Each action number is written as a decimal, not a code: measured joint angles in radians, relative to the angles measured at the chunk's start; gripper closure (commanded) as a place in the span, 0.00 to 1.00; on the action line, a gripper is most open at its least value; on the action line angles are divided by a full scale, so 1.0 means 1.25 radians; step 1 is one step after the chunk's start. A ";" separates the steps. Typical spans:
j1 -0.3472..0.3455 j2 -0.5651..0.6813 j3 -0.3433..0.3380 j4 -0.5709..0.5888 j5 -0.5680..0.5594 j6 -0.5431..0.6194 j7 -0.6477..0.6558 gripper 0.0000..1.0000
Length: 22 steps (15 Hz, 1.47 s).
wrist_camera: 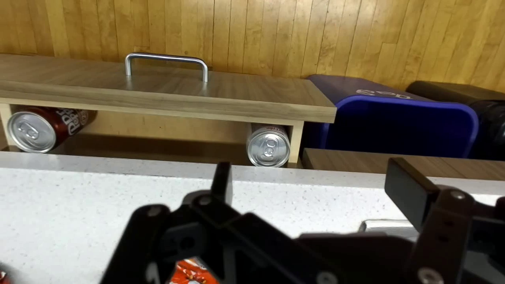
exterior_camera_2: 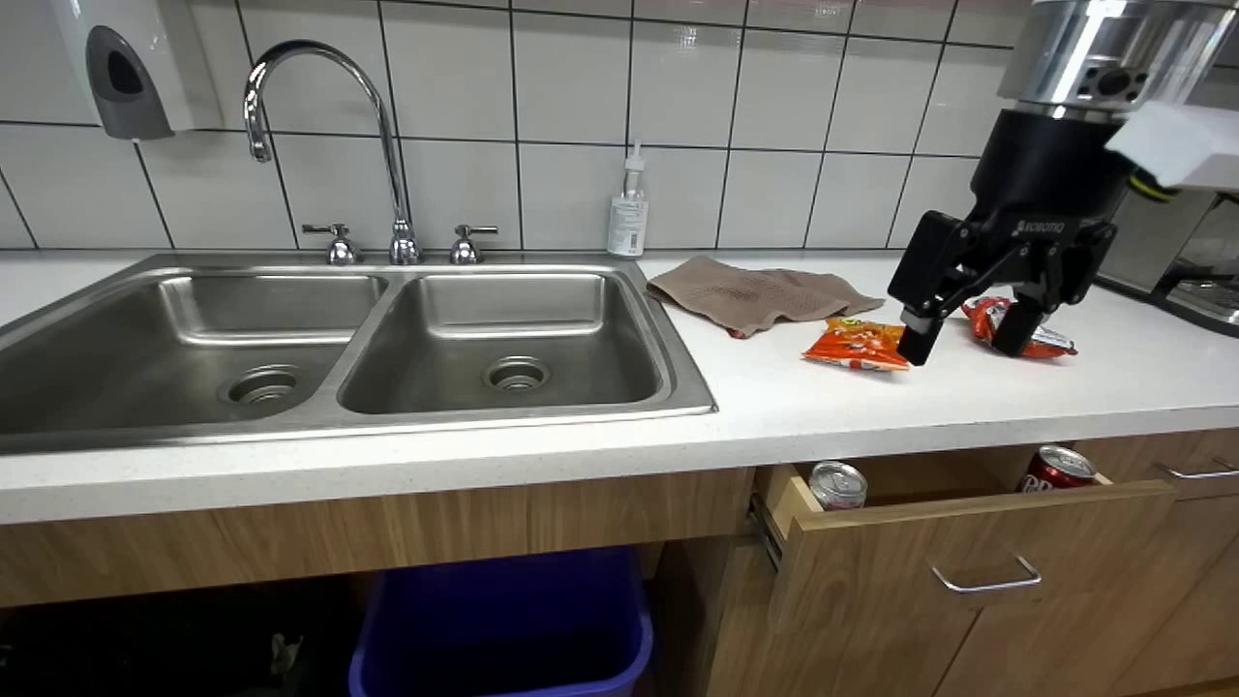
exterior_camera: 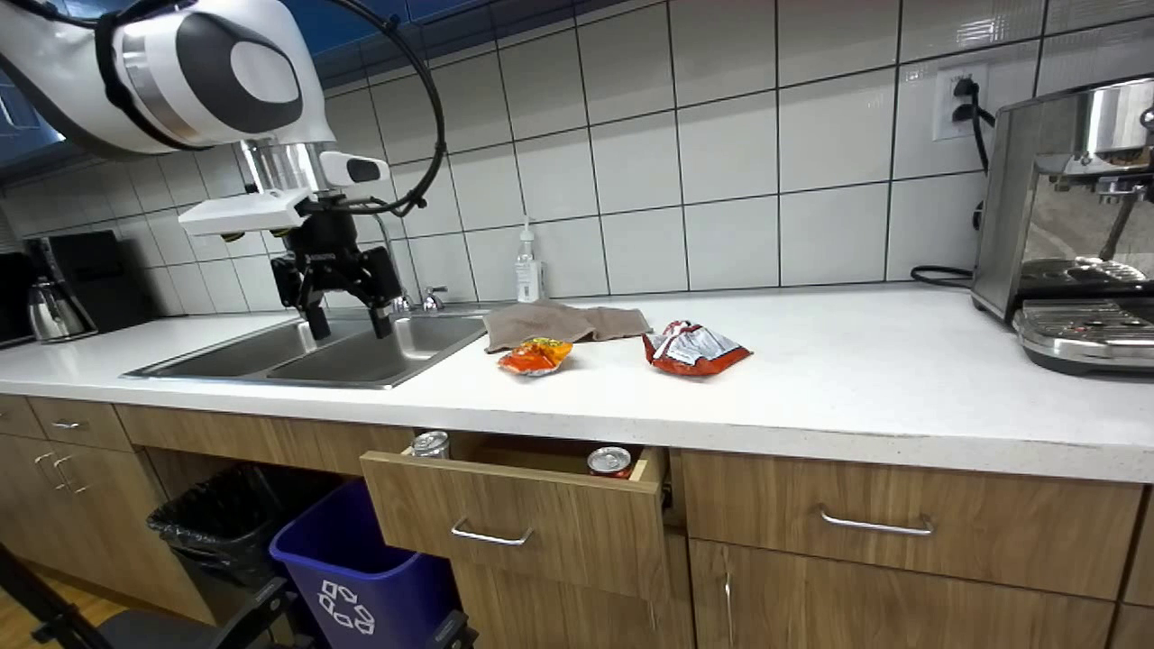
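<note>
In an exterior view, the gripper (exterior_camera: 349, 324) hangs spread wide, holding nothing; the orange bag (exterior_camera: 537, 357) lies on the counter (exterior_camera: 856, 379) by the cloth (exterior_camera: 550, 321). In an exterior view, the drawer (exterior_camera_2: 861, 566) is partly out, a silver can (exterior_camera_2: 837, 487) and red can (exterior_camera_2: 1060, 469) inside; a jolt could topple them. In the wrist view, the handle (wrist_camera: 165, 58) juts beyond the counter, where a low sweep could snag.

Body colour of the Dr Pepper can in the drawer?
Dark red with white lettering; the can shows best in the wrist view.
</note>
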<state>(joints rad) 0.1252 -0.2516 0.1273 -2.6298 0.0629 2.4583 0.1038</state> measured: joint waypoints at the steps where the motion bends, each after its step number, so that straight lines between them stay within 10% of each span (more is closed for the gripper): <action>1: -0.005 0.000 -0.003 -0.009 0.000 0.013 0.001 0.00; 22: -0.106 0.048 -0.060 -0.118 -0.008 0.233 0.055 0.00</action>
<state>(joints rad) -0.0071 -0.1918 0.0520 -2.7778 0.0524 2.7492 0.1728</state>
